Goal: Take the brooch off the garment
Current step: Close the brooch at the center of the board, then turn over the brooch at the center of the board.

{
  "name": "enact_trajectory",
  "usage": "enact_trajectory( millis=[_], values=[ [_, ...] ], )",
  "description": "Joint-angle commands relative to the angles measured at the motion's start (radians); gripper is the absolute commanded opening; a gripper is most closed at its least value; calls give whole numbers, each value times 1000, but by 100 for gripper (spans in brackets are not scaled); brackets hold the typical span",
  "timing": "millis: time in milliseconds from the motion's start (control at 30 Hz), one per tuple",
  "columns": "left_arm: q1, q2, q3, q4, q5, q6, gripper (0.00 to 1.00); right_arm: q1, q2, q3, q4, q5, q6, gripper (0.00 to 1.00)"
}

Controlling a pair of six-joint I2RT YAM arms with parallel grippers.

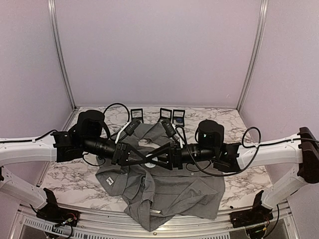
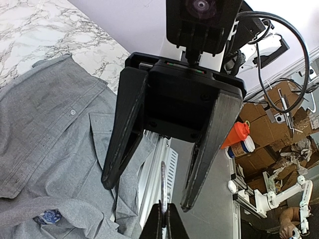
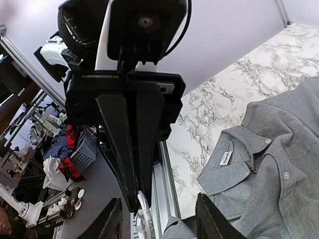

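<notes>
Above the shirt (image 1: pixel 174 186), left claw (image 2: pixel 164 209) is clamped on what seems the brooch (image 2: pixel 163 181); right claw (image 3: pixel 158 199), jaws apart, should withdraw straight.

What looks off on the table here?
The garment lies crumpled and skewed on the table, one part hanging over the near edge. Nothing looks spilled or broken.

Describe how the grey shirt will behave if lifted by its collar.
Probably floppy: the garment lies in soft rumpled folds and droops over the table edge. Likely light, since the cloth looks thin. Lifted by the collar, the rest would likely hang and drag.
</notes>
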Motion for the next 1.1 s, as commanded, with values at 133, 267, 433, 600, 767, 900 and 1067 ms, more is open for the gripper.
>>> enact_trajectory(
  millis=[133,267,433,600,767,900,1067],
  values=[
    [-6,21,59,-82,-46,99,0,-16,-57,41,-69,48,8,59],
    [-7,38,89,-116,-84,152,0,-32,-74,55,-99,56,12,61],
    [-12,42,125,-179,-203,242,0,-54,-91,70,-134,96,41,62],
    [-34,33,159,-208,-366,351,0,-79,-110,87,-144,138,84,61],
    [-81,18,184,-216,-567,486,0,-81,-114,124,-181,192,119,59],
    [-137,-7,189,-197,-773,609,0,-84,-109,138,-182,219,177,56],
    [-205,-27,184,-152,-985,754,0,-88,-92,170,-212,231,236,51]
  ],
)
